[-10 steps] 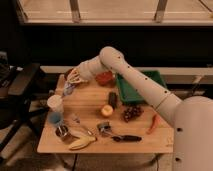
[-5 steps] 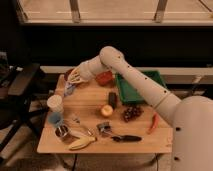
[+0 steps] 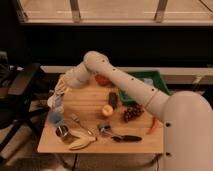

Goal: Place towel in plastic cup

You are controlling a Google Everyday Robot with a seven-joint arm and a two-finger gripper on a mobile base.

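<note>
Camera view: a pale bundle, taken to be the towel [image 3: 60,84], is seen at the gripper [image 3: 60,88], apparently carried; the gripper is clamped shut. The plastic cup [image 3: 55,100], whitish, is found directly below the gripper and almost touching it. Compared with half a second and a second ago, the gripper is noted slightly lower and closer to the cup mouth; the cup and all other items are unchanged in position. This is judged to be the last part of the lowering, with the towel not yet seen inside the cup, so insertion and release are still owed. A blue cup [image 3: 54,118] is set just beyond the plastic cup, further below the gripper, and a metal cup [image 3: 62,131] lower again, with a banana [image 3: 82,143] near it. Well off to the arm side of the gripper are logged an orange fruit [image 3: 106,111], grapes [image 3: 132,112] and a green tray [image 3: 150,80], all on the wooden table [image 3: 85,102]. Risk judged: the light cup could be tipped if it is pressed off-centre.
</note>
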